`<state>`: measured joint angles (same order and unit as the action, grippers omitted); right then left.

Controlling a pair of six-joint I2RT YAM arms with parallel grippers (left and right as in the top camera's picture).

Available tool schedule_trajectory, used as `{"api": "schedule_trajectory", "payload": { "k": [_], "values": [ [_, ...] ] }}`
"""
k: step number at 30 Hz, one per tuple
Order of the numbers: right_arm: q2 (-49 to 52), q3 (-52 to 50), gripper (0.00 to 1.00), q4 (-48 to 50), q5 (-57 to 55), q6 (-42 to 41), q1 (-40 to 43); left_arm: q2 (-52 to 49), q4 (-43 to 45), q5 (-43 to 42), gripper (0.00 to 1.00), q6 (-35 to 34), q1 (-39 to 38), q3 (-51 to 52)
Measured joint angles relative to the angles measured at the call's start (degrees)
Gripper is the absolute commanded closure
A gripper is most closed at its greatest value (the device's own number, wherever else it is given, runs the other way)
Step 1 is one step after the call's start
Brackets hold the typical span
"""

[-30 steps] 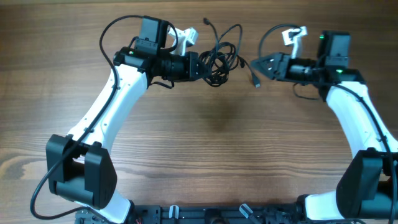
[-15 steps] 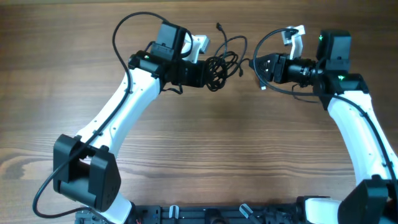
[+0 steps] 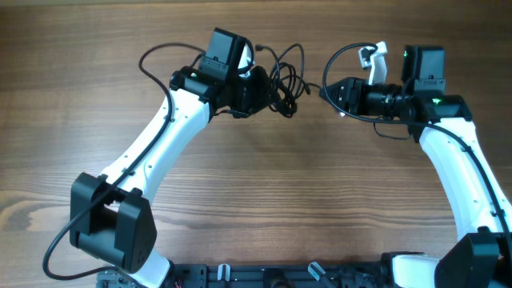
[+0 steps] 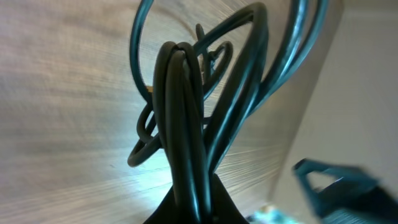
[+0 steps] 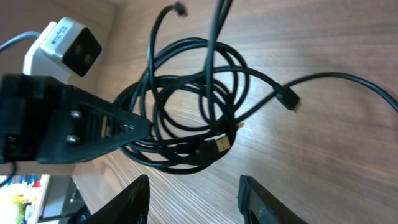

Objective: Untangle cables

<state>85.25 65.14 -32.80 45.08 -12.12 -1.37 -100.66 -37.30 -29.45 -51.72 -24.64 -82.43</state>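
What the left fingers (image 5: pixel 118 132) hold: the cables (image 4: pixel 183 124) - several strands pinched together at the tips, the rest fanning out in loops just beyond.
Right fingers (image 5: pixel 127 202): wide apart, nothing between them, facing the tangle from just beside it.
Where the cables are: one bundle at the far middle of the counter (image 3: pixel 256 184), between the two arms.
Change over the last second: the left arm has turned but kept the bundle in about the same place, and the right fingers have turned only a little, so the gap is about the same.
Meaning: likely the set-up for a two-handed pull - one side anchors, the other picks a strand. No loop looks freed yet.
Bundles: one.
Plug ends seen: three - a gold one (image 5: pixel 221 146) low in the loops, a dark one (image 5: pixel 289 99) off to the side, another (image 5: pixel 177 9) on a far strand.
Cables: too crossed to count; at least two, by the ends.
Arms: two.
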Motion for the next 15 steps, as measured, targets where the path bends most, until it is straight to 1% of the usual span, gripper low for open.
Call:
{"api": "schedule_trajectory", "payload": {
  "k": [1,5,6,7,8,9,10,11,13,15],
  "values": [
    [0.0,0.0,0.5,-0.1,-0.4,0.0,0.0,0.0,0.0,0.0,0.89,-2.4,-0.1,0.0],
    [0.0,0.0,0.48,-0.2,-1.3,0.0,0.0,0.0,0.0,-1.0,0.85,-16.9,0.0,0.0],
    [0.0,0.0,0.47,-0.2,-1.5,0.0,0.0,0.0,0.0,-1.7,0.78,-20.3,0.0,0.0],
    [0.0,0.0,0.45,-0.2,-1.5,0.0,0.0,0.0,0.0,-2.3,0.58,-23.1,0.0,0.0],
    [0.0,0.0,0.44,-0.2,-1.5,0.0,0.0,0.0,0.0,-3.3,0.34,-26.3,0.0,0.0],
    [0.0,0.0,0.42,-0.2,-1.7,0.0,0.0,0.0,0.1,-4.6,0.19,-30.1,0.0,0.0],
    [0.0,0.0,0.41,-0.2,-1.7,0.0,0.0,0.0,0.1,-5.3,0.06,-31.9,-0.1,0.0],
    [0.0,0.0,0.4,-0.3,-1.7,0.0,0.0,0.0,0.2,-5.9,0.0,-33.7,-0.1,0.0],
    [0.0,0.0,0.39,-0.3,-1.7,0.0,0.0,0.0,0.2,-6.5,0.0,-36.1,-0.1,0.0],
    [0.0,0.0,0.38,-0.3,-1.7,0.0,0.0,0.0,0.2,-6.4,0.0,-36.5,-0.1,0.0]
  ]
}}
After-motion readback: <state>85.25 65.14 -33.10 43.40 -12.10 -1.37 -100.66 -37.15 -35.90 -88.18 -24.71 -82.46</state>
